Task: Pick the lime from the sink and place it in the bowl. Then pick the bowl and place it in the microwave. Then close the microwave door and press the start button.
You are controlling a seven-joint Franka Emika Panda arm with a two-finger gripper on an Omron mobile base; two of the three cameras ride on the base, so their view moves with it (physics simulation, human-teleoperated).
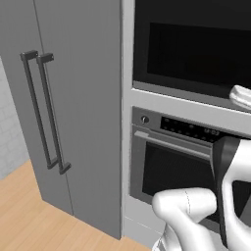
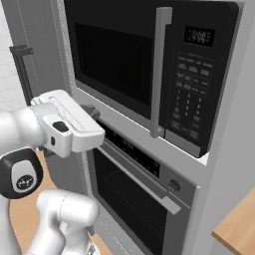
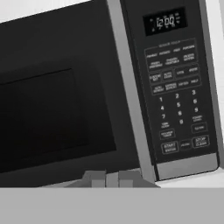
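Microwave door [image 3: 57, 109] shut, I take the last step to be in hand: pressing the start button [image 3: 169, 148]. My claw [image 3: 111, 178] sits low before the microwave [image 2: 149, 64], its two finger tips close together with only a narrow seam between them, pinching nothing. From the hand view, the button lies up and to the right of my tips, at the bottom of the keypad, so the next move seems to call for a shift across toward that corner, then a straight push. The door is a wide black panel with a dark glass window and a tall grey handle [image 2: 160, 69] beside the control panel [image 2: 196, 74], whose display is lit. Below stands the oven [image 1: 171, 162]; grey cabinet doors [image 1: 68, 108] stand off to its left.
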